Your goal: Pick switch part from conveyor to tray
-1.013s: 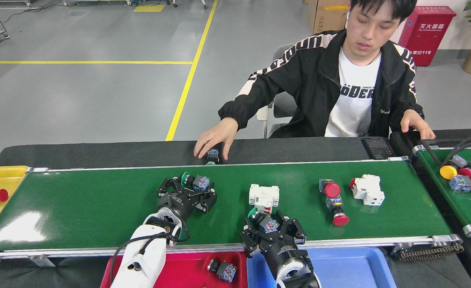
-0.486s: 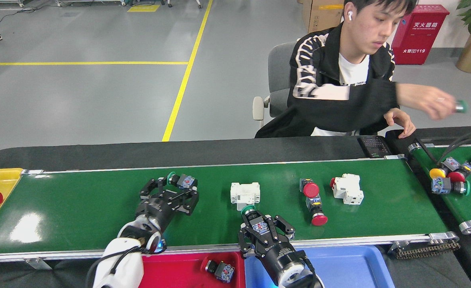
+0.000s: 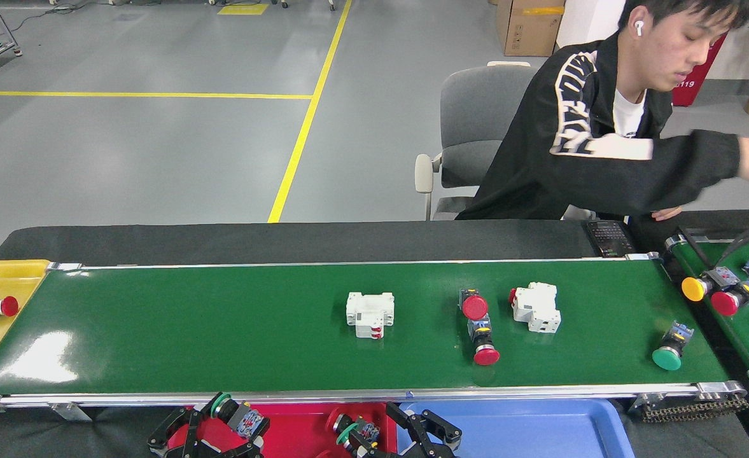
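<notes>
Left gripper (image 3: 221, 420) closed on a green-capped switch (image 3: 237, 415) over the red tray (image 3: 304, 421), below the conveyor (image 3: 158, 331) near edge. Right gripper (image 3: 390, 432) gripping another green switch (image 3: 354, 434) at the red tray's right edge, beside the blue tray (image 3: 539, 426).

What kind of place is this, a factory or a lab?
Probably a factory-style sorting station, perhaps for training. A green conveyor carries push-button switches and white breakers, the concrete floor has yellow lane lines, and sorting trays sit in front.

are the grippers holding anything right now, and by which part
Left gripper holds a green-button switch part by its body, over the red tray. Whether the right gripper holds anything cannot be told.
</notes>
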Available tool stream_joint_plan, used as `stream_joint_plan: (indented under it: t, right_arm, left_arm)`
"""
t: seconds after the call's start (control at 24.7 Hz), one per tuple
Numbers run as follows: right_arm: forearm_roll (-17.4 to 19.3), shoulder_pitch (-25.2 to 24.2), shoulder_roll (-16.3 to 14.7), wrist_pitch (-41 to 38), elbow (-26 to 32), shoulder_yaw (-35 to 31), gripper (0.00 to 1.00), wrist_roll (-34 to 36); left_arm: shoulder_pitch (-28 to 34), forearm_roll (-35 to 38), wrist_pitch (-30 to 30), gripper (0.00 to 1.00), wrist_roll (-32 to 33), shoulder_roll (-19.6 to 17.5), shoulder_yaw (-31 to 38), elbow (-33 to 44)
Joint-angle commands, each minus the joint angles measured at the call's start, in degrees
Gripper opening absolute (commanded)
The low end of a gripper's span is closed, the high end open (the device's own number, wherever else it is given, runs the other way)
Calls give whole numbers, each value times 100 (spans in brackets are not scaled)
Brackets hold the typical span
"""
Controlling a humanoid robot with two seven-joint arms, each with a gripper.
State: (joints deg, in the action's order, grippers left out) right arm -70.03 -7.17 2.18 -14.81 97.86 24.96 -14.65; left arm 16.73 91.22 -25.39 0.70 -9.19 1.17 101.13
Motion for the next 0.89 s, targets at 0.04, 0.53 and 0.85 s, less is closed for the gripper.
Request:
stream_joint_plan:
  t: [0.04, 0.53, 0.85]
  right_arm:
    - [24, 101, 54, 303, 164, -211, 93, 6]
    - [-55, -505, 10, 804, 366, -3313, 90, 1096]
    - [-960, -400, 502, 1182, 339, -3006, 87, 1237]
  left_arm:
    - [-3, -25, 43, 100, -96, 76, 85, 83]
    - [155, -192, 570, 100, 229, 1236, 1790, 83]
    - [85, -456, 570, 100, 326, 1236, 2001, 83]
